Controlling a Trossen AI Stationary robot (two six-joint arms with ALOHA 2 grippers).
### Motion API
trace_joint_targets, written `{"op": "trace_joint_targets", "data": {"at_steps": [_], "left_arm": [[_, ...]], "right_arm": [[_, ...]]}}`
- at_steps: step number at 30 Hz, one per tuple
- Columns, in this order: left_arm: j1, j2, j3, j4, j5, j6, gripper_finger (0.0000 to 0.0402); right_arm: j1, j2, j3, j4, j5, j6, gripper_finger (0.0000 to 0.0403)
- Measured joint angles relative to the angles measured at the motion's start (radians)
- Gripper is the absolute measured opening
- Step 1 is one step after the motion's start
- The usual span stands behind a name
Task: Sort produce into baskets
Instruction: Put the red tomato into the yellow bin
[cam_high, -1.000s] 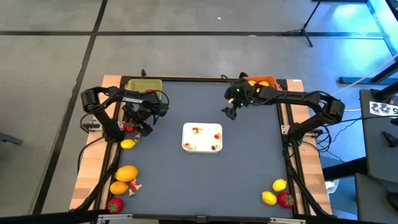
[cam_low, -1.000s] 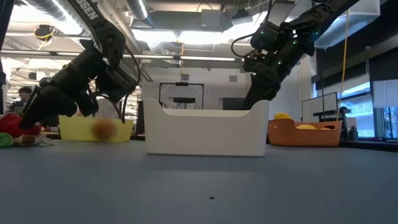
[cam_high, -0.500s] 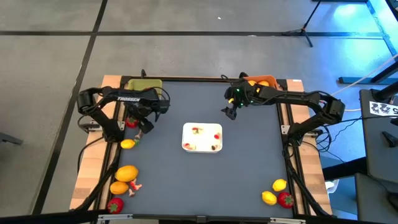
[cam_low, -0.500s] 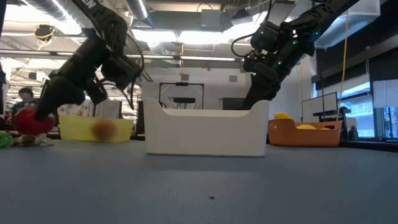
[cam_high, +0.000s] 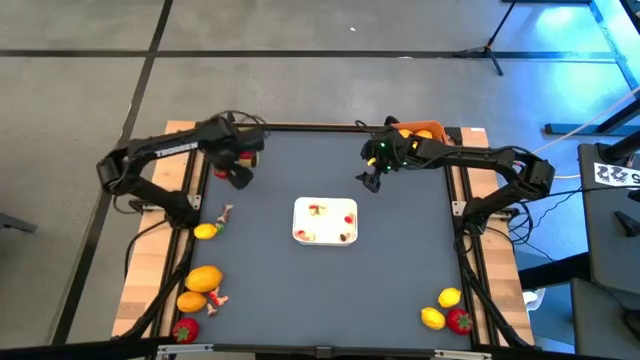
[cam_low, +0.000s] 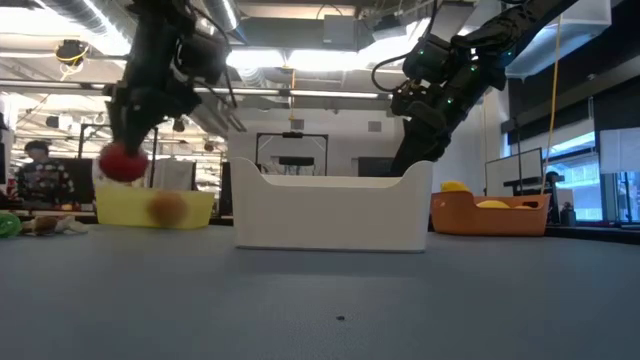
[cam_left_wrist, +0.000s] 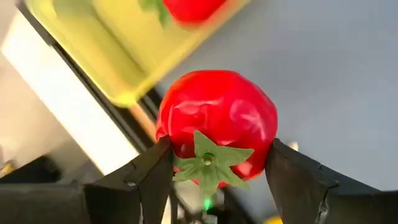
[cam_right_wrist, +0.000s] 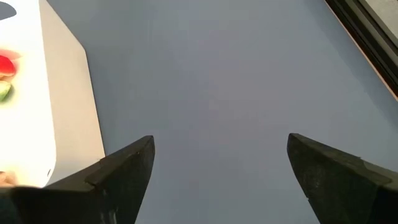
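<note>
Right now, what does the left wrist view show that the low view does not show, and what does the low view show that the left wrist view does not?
Only the left wrist view shows the tomato's green leaf cap and another red fruit inside the yellow-green basket.

Only the low view shows the white tray, the orange basket and the right gripper, waiting behind and to the right of the tray.

Both show the left gripper shut on a red tomato, with the yellow-green basket nearby.
</note>
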Motion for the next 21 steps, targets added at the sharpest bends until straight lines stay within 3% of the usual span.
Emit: {"op": "trace_joint_targets", "data": {"at_steps": [14, 21], "left_arm": [[0.244, -0.041, 0.004, 0.245, -0.109, 0.074, 0.0227], [0.289, -0.033, 0.004, 0.240, -0.111, 0.089, 0.0288]], "right_arm": [[0.000, 0.000, 0.000, -0.003, 0.000, 0.002, 0.0363], [0.000, 0.000, 0.000, -0.003, 0.000, 0.003, 0.0363]]}}
